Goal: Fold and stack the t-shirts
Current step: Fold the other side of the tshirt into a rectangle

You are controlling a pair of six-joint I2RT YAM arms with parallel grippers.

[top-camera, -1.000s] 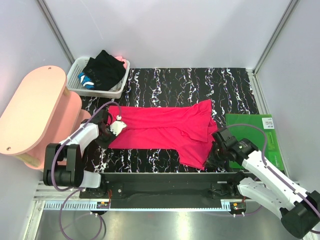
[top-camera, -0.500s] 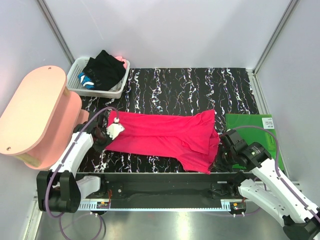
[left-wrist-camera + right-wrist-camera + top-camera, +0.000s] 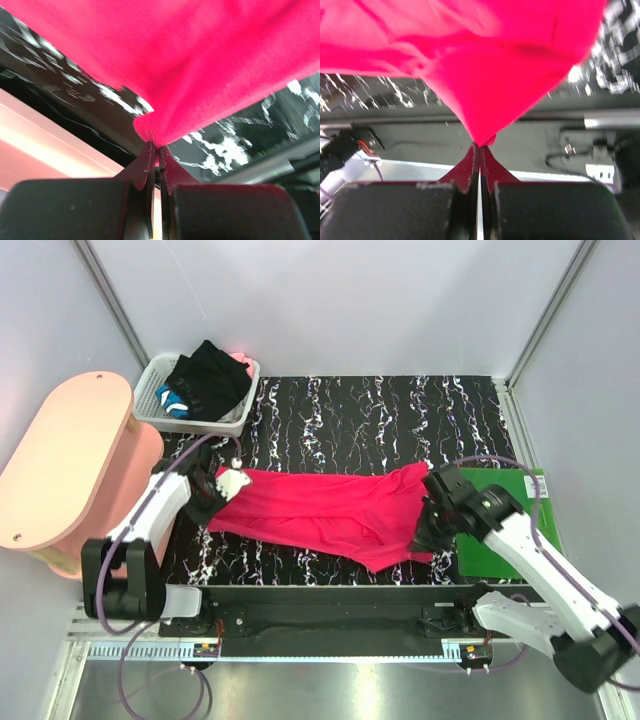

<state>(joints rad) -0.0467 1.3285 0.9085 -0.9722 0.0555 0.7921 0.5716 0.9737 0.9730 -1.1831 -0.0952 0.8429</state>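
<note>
Top view is bright and even, lit from above, w/ only faint soft shadows. My wrist cams are worse: bright pinkish-red cloth t-shirt [image 3: 210,60] sits so close it's out of focus & a bit blown out; black white-veined marble tabletop [image 3: 620,55] is smeared by blur.

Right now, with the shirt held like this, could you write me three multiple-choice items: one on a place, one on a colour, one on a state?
1. Where does the white basket stand?
A) far left corner of the table
B) near right corner
C) the middle

2. What colour is the t-shirt held at both ends?
A) black
B) pinkish-red
C) green

3. How are the left gripper and right gripper?
A) both open
B) both shut on the t-shirt
C) only the left shut

Answers: 1 A, the top view shows it far left; 2 B, it is bright pinkish-red in every view; 3 B, each wrist view shows cloth pinched in closed jaws.
</note>
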